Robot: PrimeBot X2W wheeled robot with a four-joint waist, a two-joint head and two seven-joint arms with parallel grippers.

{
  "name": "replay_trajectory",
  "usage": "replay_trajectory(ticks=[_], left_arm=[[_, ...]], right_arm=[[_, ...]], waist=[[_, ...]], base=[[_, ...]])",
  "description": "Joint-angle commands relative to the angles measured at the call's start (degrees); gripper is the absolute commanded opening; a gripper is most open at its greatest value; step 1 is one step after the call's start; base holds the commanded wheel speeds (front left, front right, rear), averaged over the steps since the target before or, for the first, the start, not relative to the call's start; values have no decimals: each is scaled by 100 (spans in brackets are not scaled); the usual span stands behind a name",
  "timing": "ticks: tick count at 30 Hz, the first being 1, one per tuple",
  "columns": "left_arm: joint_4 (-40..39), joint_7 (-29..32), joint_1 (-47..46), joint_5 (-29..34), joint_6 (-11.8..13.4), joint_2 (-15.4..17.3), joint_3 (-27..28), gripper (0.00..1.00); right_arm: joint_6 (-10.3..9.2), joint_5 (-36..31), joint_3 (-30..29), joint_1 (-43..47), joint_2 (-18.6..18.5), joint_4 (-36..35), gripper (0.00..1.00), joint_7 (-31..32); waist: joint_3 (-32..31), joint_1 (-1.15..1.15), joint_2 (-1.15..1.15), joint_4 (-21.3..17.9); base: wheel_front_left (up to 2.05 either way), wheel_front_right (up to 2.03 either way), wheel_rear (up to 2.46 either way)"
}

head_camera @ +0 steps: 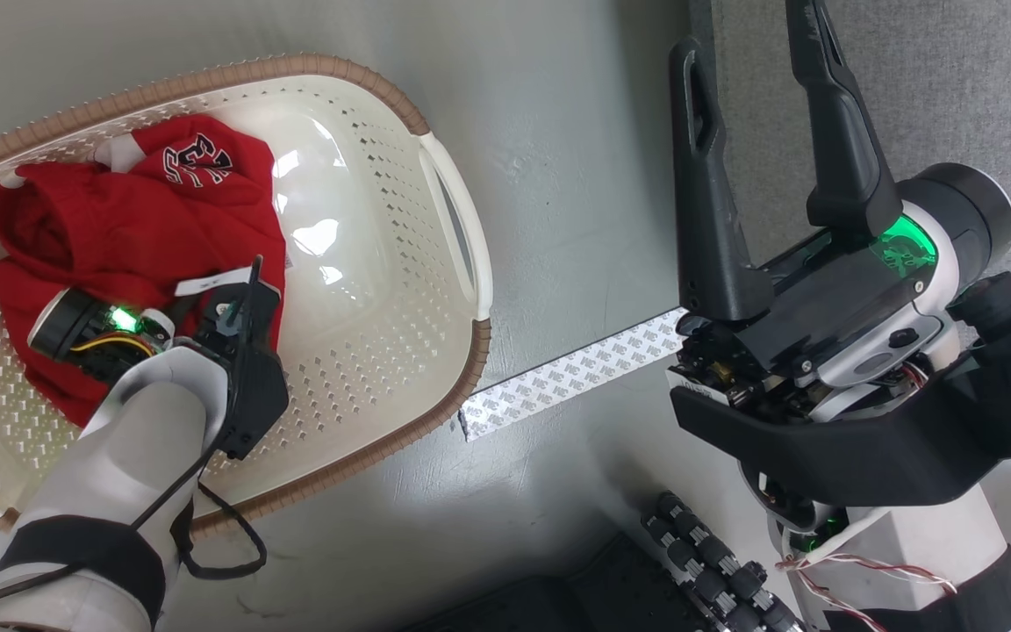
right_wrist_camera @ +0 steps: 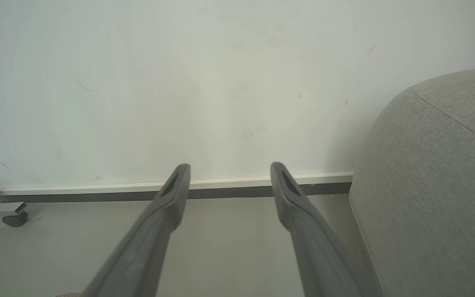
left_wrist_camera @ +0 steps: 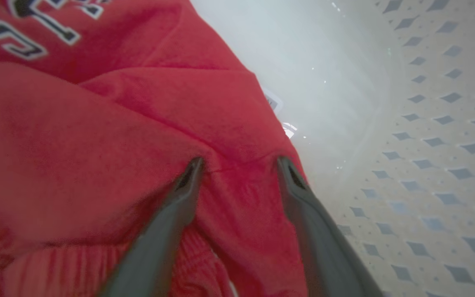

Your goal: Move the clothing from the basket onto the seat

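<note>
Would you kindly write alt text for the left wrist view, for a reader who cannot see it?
The left gripper presses its open jaws into red clothing lying in a cream basket with perforated walls; a white-and-black logo shows top left.

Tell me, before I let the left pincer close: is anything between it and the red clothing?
Nothing visible does. The left pincer stands open, both fingertips pressing into a fold of the red sweatshirt, which lies in the basket.
</note>
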Motion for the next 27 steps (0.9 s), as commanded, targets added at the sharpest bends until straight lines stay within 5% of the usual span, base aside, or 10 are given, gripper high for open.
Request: replay_trajectory(ticks=[1, 2, 3, 15, 27], left_arm=[[48, -17, -6, 8, 18, 26, -12, 32], [51, -28, -10, -2, 17, 23, -27, 3], [57, -35, -14, -14, 8, 21, -39, 0], [-31, -488, -47, -267, 86, 30, -22, 0], [-1441, -571, 1369, -812, 177, 67, 130, 0]], right_arm=[[3, -34, -14, 53, -8, 1, 100, -9], [3, -34, -21, 65, -11, 1, 100, -9], [3, -36, -24, 74, -15, 3, 100, -9], [3, 20, -99, -63, -33, 105, 100, -9], [3, 95, -226, 521, -214, 706, 100, -9]], waist=[[-1, 0, 0, 3], [-1, 0, 0, 8], [-2, 0, 0, 10], [-167, 0, 0, 98], [-1745, 0, 0, 504]], base=[[0, 0, 0], [0, 0, 0], [0, 0, 0], [0, 0, 0], [0, 0, 0]])
